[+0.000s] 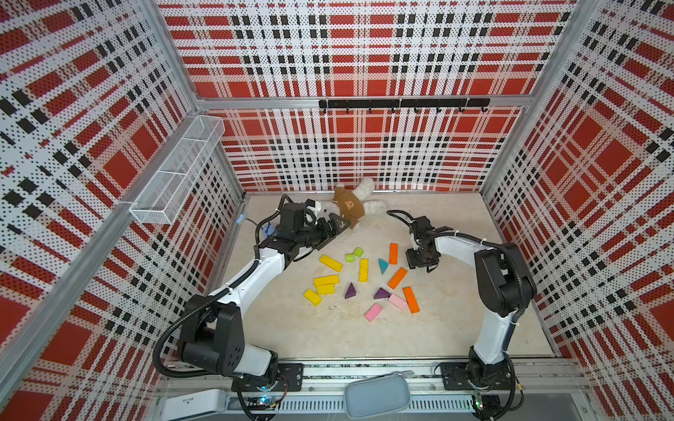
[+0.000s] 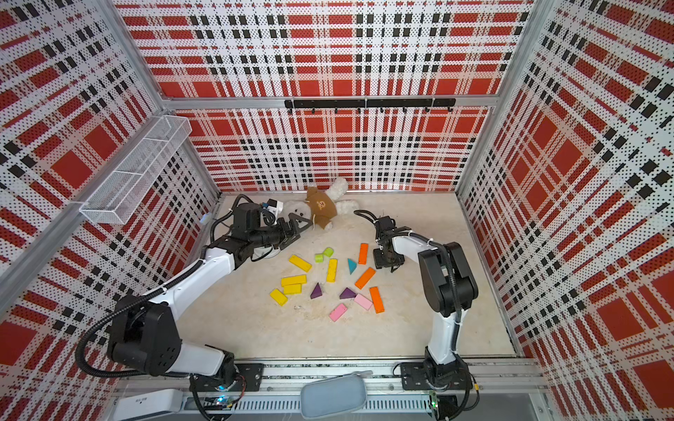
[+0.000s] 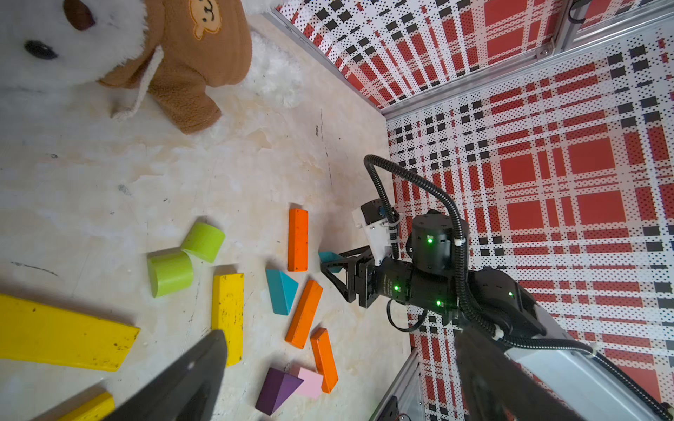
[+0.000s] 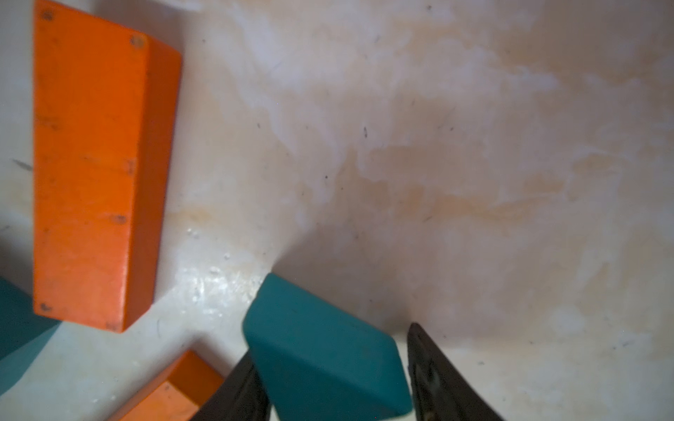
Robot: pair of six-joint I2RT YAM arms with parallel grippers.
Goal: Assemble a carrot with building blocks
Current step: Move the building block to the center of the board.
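Teal block (image 4: 321,364) sits inside your right pincer (image 4: 330,342); clamped or not, cannot tell. Your left pincer (image 1: 335,227) hangs released near the bear (image 1: 350,206).

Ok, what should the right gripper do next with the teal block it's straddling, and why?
Probably close fully before lifting: the right gripper straddles the teal block, but a thin gap shows beside one finger, so the block likely isn't clamped yet.

Blocks (image 1: 363,270) crowding the tabletop (image 1: 328,335) centre, bare strip nearer the camera, plush toy (image 1: 350,206) behind them.
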